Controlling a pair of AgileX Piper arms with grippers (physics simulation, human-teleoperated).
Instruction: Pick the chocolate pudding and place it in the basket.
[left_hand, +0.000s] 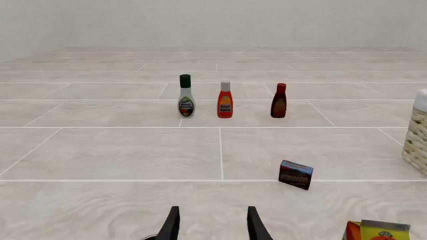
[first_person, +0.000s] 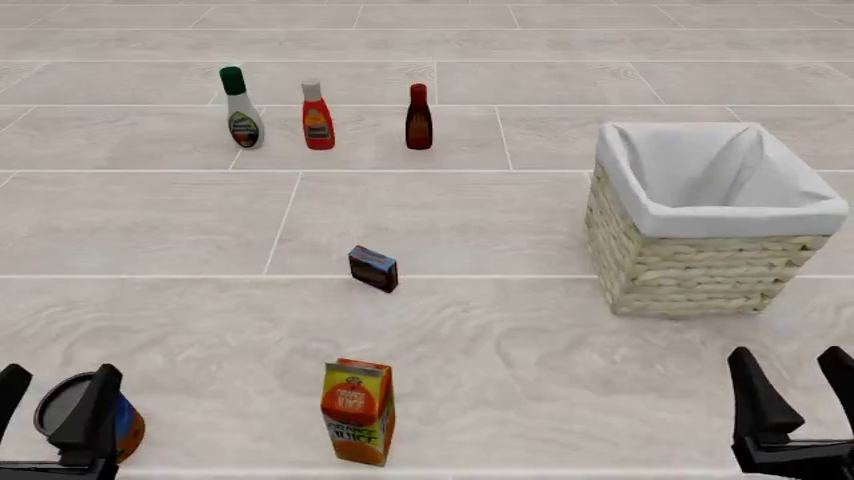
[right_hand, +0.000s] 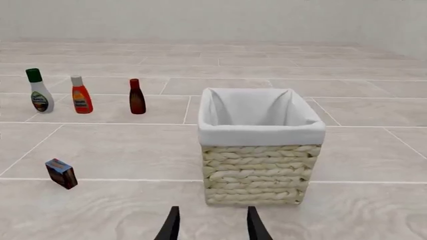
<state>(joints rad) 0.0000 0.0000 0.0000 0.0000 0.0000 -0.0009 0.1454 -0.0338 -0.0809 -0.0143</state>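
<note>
Waiting at the near edge of the table, both arms are idle and the task has not visibly begun. The chocolate pudding (first_person: 372, 268), a small dark brown carton, stands on the tabletop near the middle, untouched, well apart from both arms. The left gripper (first_person: 54, 410) sits at the near left corner with its jaws spread and nothing between them. The right gripper (first_person: 798, 395) sits at the near right corner, its jaws likewise spread and empty.

Everything is still to do: reaching the pudding, closing on it, lifting it, carrying it rightward and releasing it.

The basket (first_person: 694, 275), a square woven wicker one with a white cloth lining folded over its rim, stands to the right of the pudding and beyond the right gripper. As far as the front and right wrist views show into it, only the white lining is visible; nothing lies inside.

An orange juice carton (first_person: 358, 412) stands upright on the near side of the pudding. A round can (first_person: 94, 420) sits just behind the left gripper. Three bottles stand in a row at the far side: a white bottle (first_person: 242, 108) with a green cap, a red bottle (first_person: 316, 116), and a dark bottle (first_person: 419, 117).
</note>
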